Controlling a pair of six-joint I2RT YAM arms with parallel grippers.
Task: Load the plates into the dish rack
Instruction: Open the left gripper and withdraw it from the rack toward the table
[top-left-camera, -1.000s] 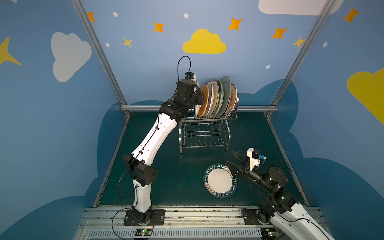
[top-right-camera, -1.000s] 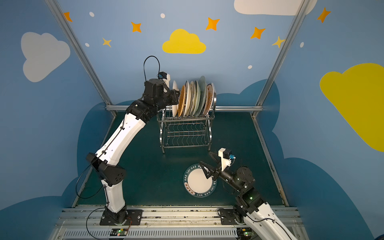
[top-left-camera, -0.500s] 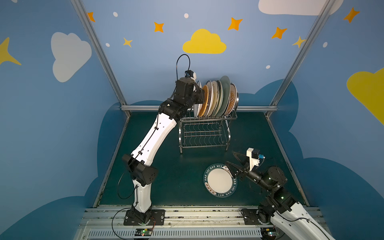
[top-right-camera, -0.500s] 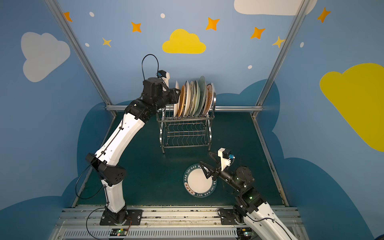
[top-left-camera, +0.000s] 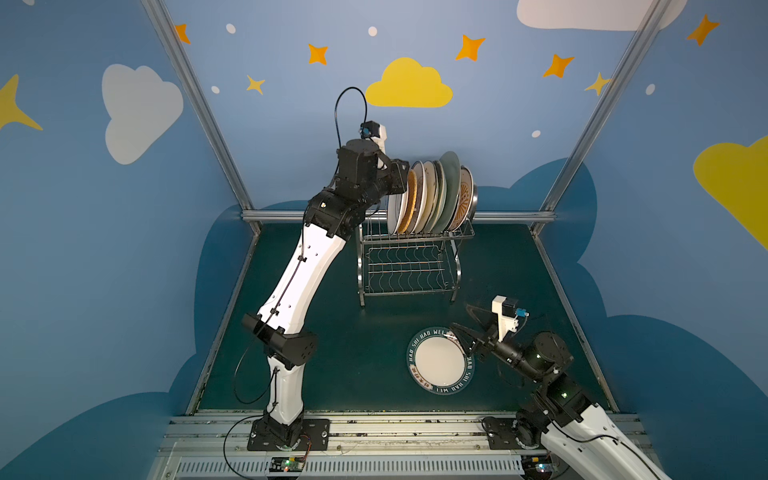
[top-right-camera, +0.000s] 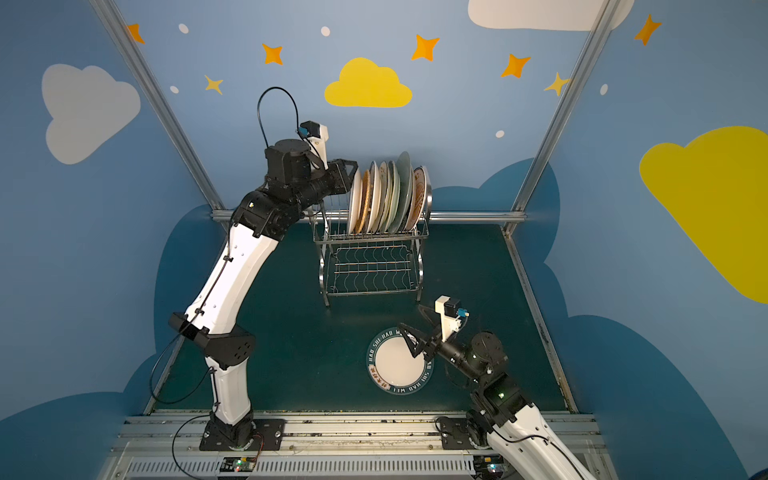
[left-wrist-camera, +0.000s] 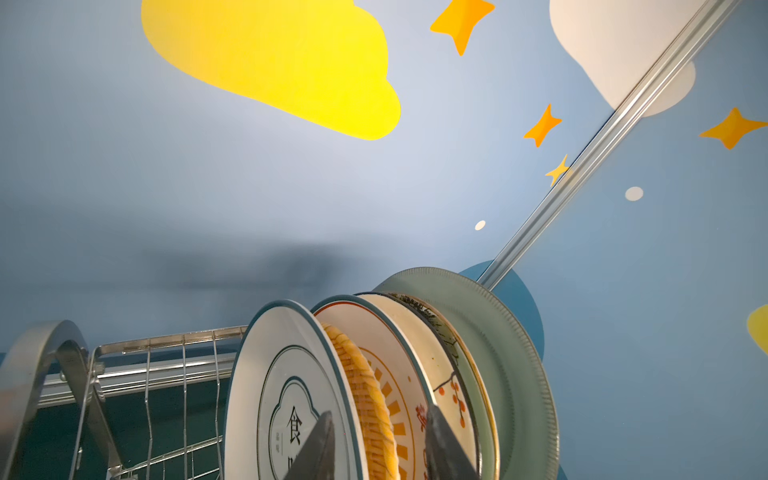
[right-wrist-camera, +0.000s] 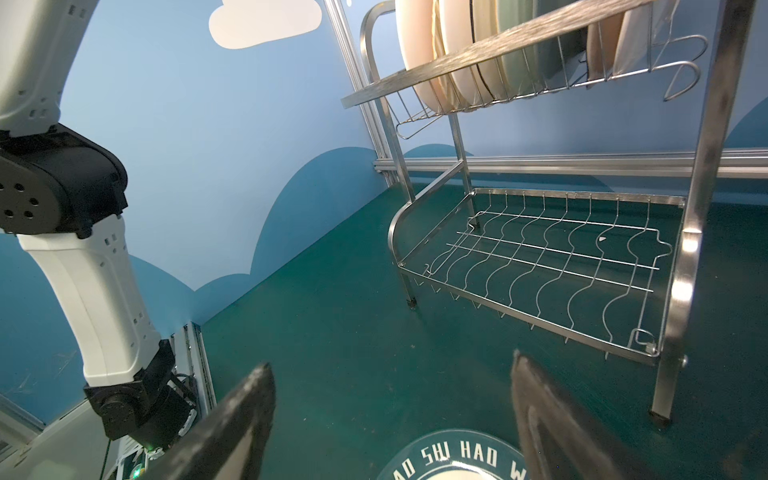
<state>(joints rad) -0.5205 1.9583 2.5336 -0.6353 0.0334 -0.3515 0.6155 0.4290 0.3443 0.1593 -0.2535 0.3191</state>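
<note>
Plates (left-wrist-camera: 291, 395) | left end effector (left-wrist-camera: 380, 411) loosened (narrow, astride two) | right end effector (right-wrist-camera: 391, 359) wide, unmoved

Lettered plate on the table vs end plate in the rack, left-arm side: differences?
Pose: lettered plate lies flat on the table; end plate stands on edge in the dish rack's upper tier. Rim: lettered plate has a broad teal band with white letters; end plate a thin teal line. Centre: lettered plate plain white; end plate bears a printed emblem. Both round, white and teal.
</note>
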